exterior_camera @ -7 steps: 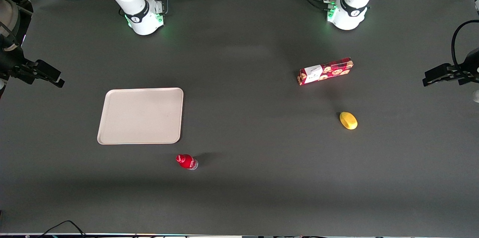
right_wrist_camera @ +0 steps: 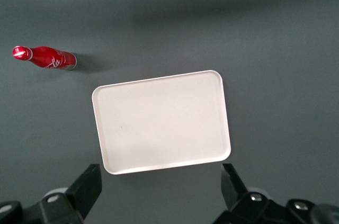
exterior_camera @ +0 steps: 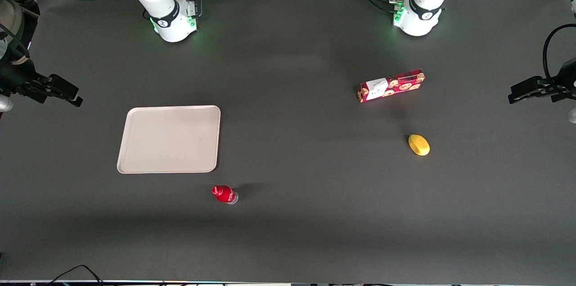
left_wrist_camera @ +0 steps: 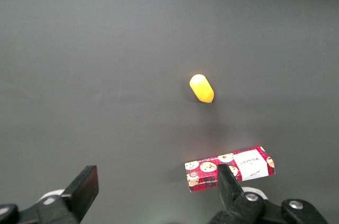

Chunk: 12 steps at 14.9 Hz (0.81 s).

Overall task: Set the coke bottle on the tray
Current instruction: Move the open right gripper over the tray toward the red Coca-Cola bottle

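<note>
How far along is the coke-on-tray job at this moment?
Nothing is done yet. The small red coke bottle stands on the table, nearer the front camera than the bare flat beige tray. The open pincer holds nothing, high above the table. Grasping, carrying and placing remain.

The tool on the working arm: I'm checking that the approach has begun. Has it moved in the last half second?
Yes. In the front view the tool has shifted slightly toward the tray; its fingers stand open. The coke bottle stands untouched.
</note>
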Motion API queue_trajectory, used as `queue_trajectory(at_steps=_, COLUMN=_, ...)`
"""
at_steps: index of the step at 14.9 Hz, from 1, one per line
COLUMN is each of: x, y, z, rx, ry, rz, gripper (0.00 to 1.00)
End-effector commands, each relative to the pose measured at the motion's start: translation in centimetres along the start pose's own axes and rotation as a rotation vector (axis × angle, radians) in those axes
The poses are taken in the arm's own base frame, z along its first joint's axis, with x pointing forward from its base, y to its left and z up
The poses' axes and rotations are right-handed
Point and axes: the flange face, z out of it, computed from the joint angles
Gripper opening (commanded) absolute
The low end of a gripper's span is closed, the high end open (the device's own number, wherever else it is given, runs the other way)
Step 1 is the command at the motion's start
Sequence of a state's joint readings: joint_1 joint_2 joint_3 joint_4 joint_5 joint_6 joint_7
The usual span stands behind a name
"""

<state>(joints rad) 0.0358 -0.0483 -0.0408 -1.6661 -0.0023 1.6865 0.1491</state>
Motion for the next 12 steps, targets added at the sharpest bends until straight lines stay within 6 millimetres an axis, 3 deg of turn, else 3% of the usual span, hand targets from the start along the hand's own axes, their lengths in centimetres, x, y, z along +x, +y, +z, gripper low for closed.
queue_trajectory(at_steps=1, x=1.7, y=-2.0, z=0.8, rx=-0.007, ry=-0.006, rz=-0.011, gripper=1.00)
queue_trajectory(at_steps=3, x=3.7, y=-4.2, z=1.3, rx=-0.012, ry=0.003, rz=-0.041, gripper=1.00)
queue_trajectory(at_steps=6, x=7.9, y=-7.0, z=3.8, rx=0.004, ry=0.002, rz=-0.070, gripper=1.00)
queue_trajectory(at_steps=9, x=10.4, y=-12.4, z=7.0, rx=0.039, ry=-0.013, rz=-0.075, gripper=1.00)
queue_trajectory(at_steps=12, x=10.9, y=-18.0, z=9.4, rx=-0.028, ry=0.011, rz=-0.120, gripper=1.00)
